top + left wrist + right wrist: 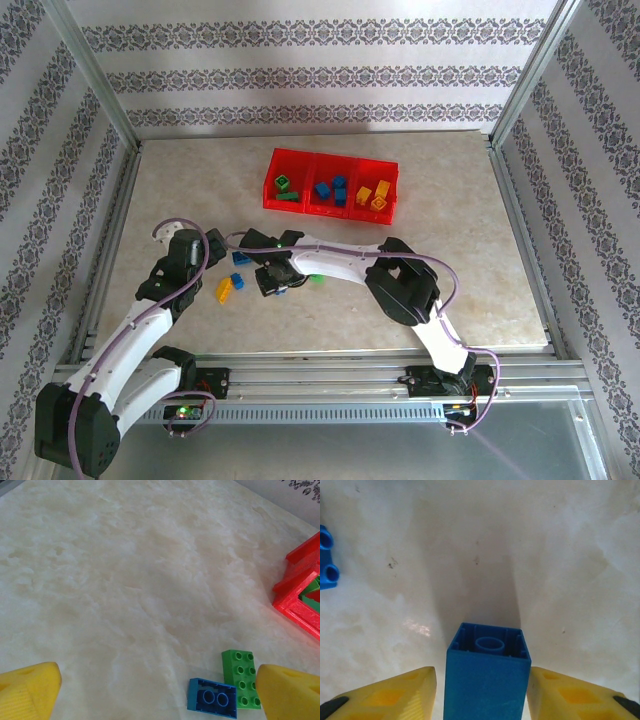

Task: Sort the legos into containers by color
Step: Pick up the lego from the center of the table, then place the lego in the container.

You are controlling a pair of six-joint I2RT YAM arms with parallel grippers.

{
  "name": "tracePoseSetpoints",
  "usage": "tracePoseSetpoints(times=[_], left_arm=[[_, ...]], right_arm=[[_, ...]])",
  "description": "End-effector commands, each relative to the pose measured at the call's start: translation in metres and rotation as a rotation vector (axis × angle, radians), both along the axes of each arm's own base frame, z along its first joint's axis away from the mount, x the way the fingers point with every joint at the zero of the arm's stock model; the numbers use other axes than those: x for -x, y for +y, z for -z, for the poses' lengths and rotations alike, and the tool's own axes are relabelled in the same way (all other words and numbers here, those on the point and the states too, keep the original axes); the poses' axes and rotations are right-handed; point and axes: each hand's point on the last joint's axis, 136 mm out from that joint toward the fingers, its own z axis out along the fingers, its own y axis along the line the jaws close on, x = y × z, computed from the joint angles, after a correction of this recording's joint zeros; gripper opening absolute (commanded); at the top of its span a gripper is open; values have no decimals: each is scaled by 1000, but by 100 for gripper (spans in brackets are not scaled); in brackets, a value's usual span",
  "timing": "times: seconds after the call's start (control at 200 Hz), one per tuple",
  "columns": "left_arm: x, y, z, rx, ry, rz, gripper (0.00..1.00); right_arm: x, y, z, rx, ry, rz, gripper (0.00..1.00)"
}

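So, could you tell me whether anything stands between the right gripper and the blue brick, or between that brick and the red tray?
Nothing visible does. The blue brick sits between the fingers of the right gripper, and in the top view no loose brick lies on the table between it and the red tray.

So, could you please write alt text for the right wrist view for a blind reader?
A blue brick, hollow underside facing the camera, sits between the yellow fingers of the right gripper, which flank it closely. A second blue brick lies at the picture's left edge on the pale marbled table.
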Motion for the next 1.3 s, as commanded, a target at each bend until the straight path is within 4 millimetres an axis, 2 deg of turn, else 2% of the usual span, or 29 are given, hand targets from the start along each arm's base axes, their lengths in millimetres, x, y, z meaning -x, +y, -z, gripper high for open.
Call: tracePoseSetpoints(times=[0.0, 0.255, 0.34, 0.5, 0.72, 0.969, 1.084, 1.294], left_arm=[[2, 8, 5, -3, 12, -35, 100], [1, 8, 7, 0, 16, -33, 100], [1, 8, 6, 1, 17, -33, 100], [1, 8, 6, -4, 18, -32, 100], [0, 8, 6, -2, 21, -28, 100], [-1, 7, 3, -1, 20, -24, 100], [-3, 6, 1, 2, 18, -18, 100], [-2, 6, -1, 1, 22, -12, 100]], right_arm=[[5, 5, 6, 20, 14, -33, 47], [4, 1, 13, 46, 13, -50, 32], [0, -2, 6, 36, -1, -50, 29], [-18, -13, -23, 9, -67, -35, 29], [-67, -50, -68, -14, -176, 23, 29], [-137, -95, -107, -11, -298, 105, 29], [-169, -111, -117, -6, -351, 143, 29], [-218, -129, -116, 0, -418, 188, 30]])
